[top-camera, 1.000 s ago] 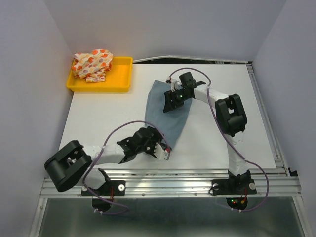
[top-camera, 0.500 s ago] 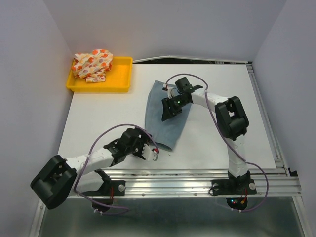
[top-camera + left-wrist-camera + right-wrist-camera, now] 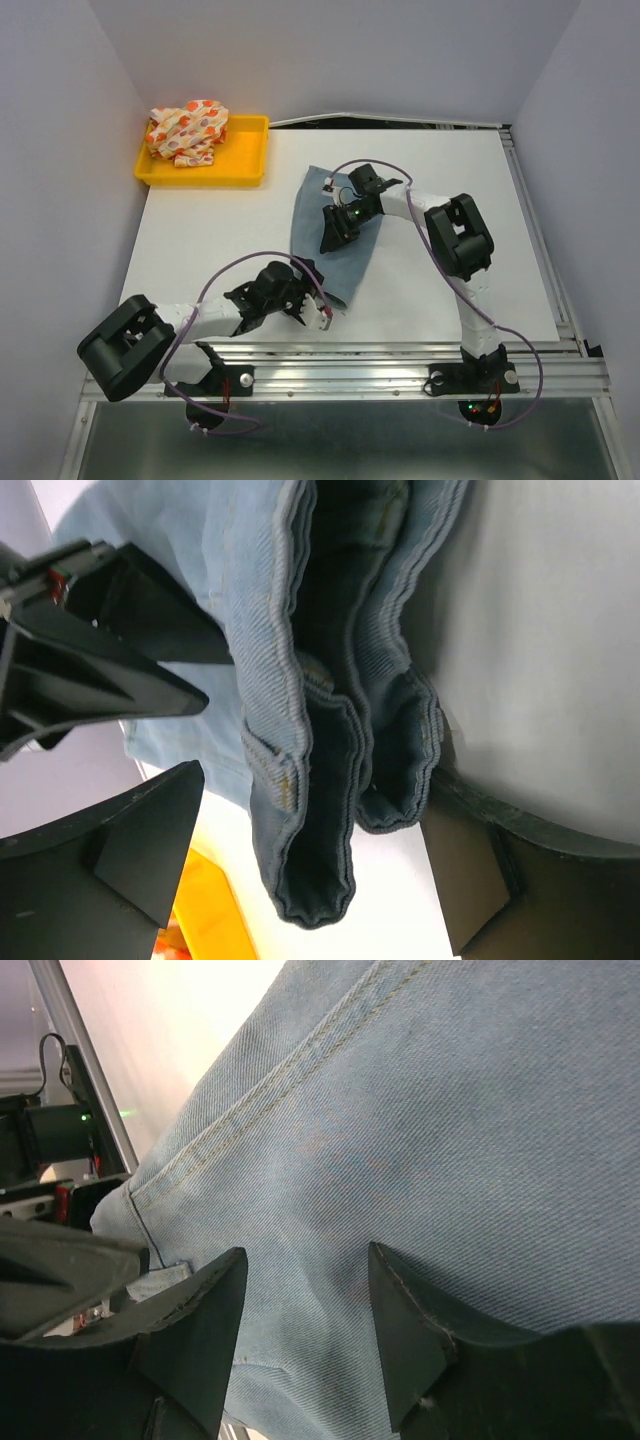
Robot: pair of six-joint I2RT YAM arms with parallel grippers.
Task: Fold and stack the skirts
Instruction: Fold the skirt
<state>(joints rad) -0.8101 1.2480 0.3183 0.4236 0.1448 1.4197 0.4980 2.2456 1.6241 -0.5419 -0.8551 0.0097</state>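
Observation:
The light-blue denim skirt (image 3: 345,255) lies on the white table, its near corner toward my left arm. My left gripper (image 3: 322,310) is open at that corner; in the left wrist view the doubled denim edge (image 3: 330,780) hangs between its spread fingers (image 3: 140,850). My right gripper (image 3: 333,228) is half open and set down on the middle of the denim (image 3: 420,1110), fingertips (image 3: 200,1310) apart on the cloth. The white skirt with orange, red and purple spots (image 3: 188,130) lies crumpled in the yellow tray (image 3: 245,160) at the back left.
The white table (image 3: 470,200) ends at a metal rail (image 3: 400,350) on the near side. Grey walls close in the left, back and right. Purple cables loop over both arms.
My right gripper has slid toward the near left across the denim. My left gripper has shifted slightly at the skirt's near corner while its elbow swung about.

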